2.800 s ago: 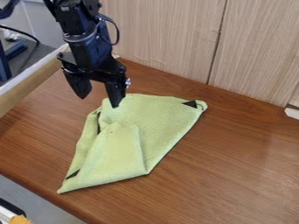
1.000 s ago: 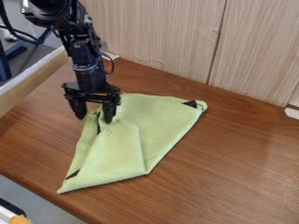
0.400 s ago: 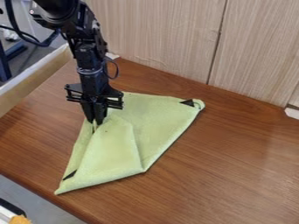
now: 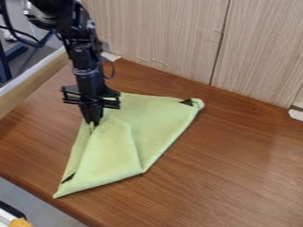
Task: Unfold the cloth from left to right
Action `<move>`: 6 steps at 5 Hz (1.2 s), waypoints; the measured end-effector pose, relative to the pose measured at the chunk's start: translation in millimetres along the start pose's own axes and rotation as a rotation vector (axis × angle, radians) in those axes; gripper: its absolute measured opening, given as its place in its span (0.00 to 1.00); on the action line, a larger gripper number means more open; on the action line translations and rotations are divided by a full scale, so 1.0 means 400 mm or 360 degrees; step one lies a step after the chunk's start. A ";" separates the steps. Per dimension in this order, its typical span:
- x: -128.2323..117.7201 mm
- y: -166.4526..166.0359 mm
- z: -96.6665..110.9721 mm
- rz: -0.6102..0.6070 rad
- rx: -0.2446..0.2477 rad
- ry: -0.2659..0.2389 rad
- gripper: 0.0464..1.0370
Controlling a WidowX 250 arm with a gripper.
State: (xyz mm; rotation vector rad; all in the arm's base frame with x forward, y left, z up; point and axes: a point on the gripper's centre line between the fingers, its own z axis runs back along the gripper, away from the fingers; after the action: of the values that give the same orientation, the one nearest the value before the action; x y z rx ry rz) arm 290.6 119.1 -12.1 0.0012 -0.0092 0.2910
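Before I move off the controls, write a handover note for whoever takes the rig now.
Hand: shut on the green cloth, pinching it near its upper left edge in the camera view.
Cloth: lies folded on the brown wooden tabletop, a black patch near its upper right corner, another near its lower left tip.
Done: grip made.
Left: carry the held part rightward, open the fold, release.
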 end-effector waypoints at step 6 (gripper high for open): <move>-0.151 -0.358 0.167 -0.0680 -0.0182 -0.0168 0.01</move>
State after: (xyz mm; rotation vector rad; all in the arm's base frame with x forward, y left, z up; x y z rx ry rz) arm 273.1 -35.7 54.0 -0.0942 -0.1289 -0.1371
